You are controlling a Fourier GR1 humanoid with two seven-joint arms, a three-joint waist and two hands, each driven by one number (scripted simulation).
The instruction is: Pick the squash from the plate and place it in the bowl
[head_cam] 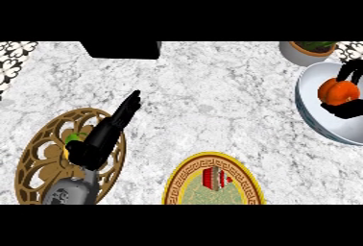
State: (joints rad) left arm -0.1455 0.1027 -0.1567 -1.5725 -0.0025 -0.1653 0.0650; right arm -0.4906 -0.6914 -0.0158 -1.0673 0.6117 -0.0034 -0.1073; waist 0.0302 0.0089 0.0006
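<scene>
Now right robot hand (347, 110) pinching squash (336, 91) above bowl (309, 104), tabletop (212, 96) right edge; off-centre release could tip it over rim

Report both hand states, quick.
Left hand: open, fingers straight, holding nothing.
Right hand: closed on the squash, over the bowl.

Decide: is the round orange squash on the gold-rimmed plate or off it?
Off it: the right hand holds the squash over the white bowl.

Left hand (105, 134) flat, right hand (346, 111) curled
</scene>
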